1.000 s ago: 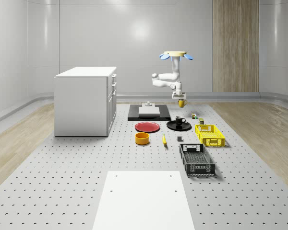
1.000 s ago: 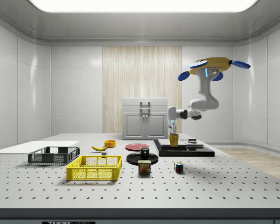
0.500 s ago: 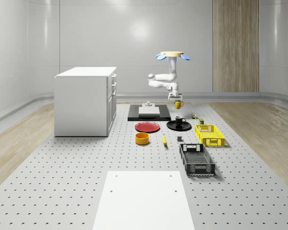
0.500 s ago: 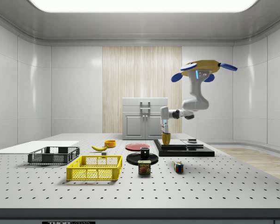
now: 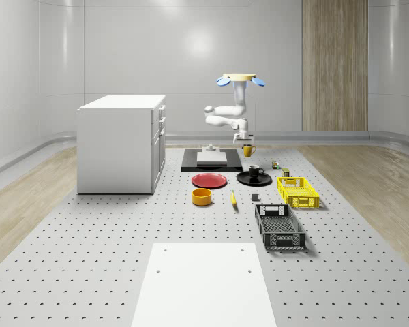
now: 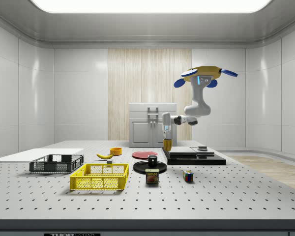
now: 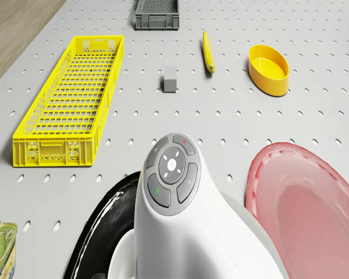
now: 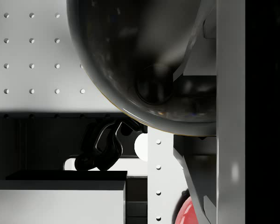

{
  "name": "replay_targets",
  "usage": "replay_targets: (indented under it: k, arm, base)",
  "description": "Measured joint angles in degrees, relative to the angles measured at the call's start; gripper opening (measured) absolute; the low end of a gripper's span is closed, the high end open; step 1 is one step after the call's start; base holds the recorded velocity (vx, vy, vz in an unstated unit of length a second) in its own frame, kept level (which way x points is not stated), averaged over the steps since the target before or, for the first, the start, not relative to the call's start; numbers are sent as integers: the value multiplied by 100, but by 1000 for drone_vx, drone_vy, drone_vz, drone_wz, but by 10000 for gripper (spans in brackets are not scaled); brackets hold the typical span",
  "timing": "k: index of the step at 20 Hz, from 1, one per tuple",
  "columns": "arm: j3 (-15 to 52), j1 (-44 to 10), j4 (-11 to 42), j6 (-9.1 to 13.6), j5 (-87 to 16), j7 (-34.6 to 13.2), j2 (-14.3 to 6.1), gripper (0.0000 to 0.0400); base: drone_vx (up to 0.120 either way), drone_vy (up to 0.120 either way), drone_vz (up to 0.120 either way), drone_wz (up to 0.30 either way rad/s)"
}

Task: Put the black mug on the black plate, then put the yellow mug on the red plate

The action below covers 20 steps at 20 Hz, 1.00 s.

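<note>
While the drone hovers in the air above the far part of the tabletop, roughly over the black slab & the black plate, its arm hangs down w/ the gripper pointing at the tabletop. The fingers are pinching the yellow mug, which hangs off the tabletop, up in the air just behind the black plate; in the side view the yellow mug sits under the gripper, above the near edge of the black slab.

The black mug stands upright on the black plate. The red plate lies flat just beside the black plate, bare on top.

Relative to the black plate, other stuff:
- yellow bowl & banana: nearer the whole-scene camera, past the red plate.
- yellow crate: just beside it, opposite side from the red plate.
- black crate: further toward the whole-scene camera than the yellow crate.
- small grey block: btwn yellow crate & banana.
- can & colour cube: near it, on the side-view camera's side.
- white cabinet: well apart, beyond the red plate.
</note>
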State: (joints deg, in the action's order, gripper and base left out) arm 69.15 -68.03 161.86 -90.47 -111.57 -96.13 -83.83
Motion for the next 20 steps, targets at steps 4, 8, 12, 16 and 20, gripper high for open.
replay_targets:
  k: [4,8,12,16,20]
  arm:
    - [2,-4,-1,-10,5,-3,-11,100]
    - [4,-8,-1,-19,9,-7,-21,100]
    - [5,-12,-2,-29,14,-10,-30,100]
    - [7,-16,-3,-37,18,-12,-40,100]
    - [8,-20,-3,-45,22,-15,-48,100]
  base:
    - [120,-120,0,0]
    - [120,-120,0,0]
    - [120,-120,0,0]
    - [120,-120,0,0]
    - [120,-120,0,0]
